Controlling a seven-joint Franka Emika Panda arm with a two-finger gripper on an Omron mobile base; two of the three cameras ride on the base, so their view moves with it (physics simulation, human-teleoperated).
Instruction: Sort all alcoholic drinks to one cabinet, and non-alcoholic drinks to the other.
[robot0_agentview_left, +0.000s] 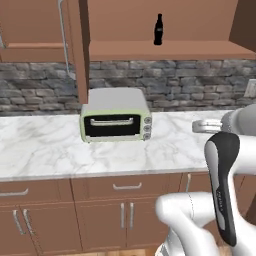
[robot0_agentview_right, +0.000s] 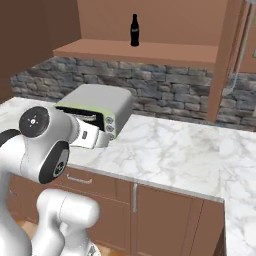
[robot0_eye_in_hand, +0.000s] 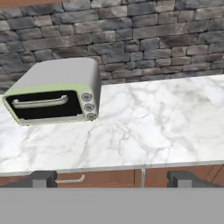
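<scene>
Jaws of the gripper (robot0_eye_in_hand: 112, 178) spread wide apart, holding nothing — just marble counter (robot0_eye_in_hand: 166, 122) in front of them. Small black cola bottle (robot0_agentview_left: 158, 30) standing upright on the open wall cabinet shelf (robot0_agentview_left: 165, 50), high above the jaws and well apart. Toaster oven (robot0_eye_in_hand: 54, 91) ahead of the jaws, off to one side — against the stone wall (robot0_eye_in_hand: 131, 39).

Both base views look forward and down from behind, sharing the pale green toaster oven (robot0_agentview_left: 116, 116) (robot0_agentview_right: 97, 111) at 12 o'clock; the hand view faces it (robot0_eye_in_hand: 54, 91) closer, at 10 o'clock.
</scene>
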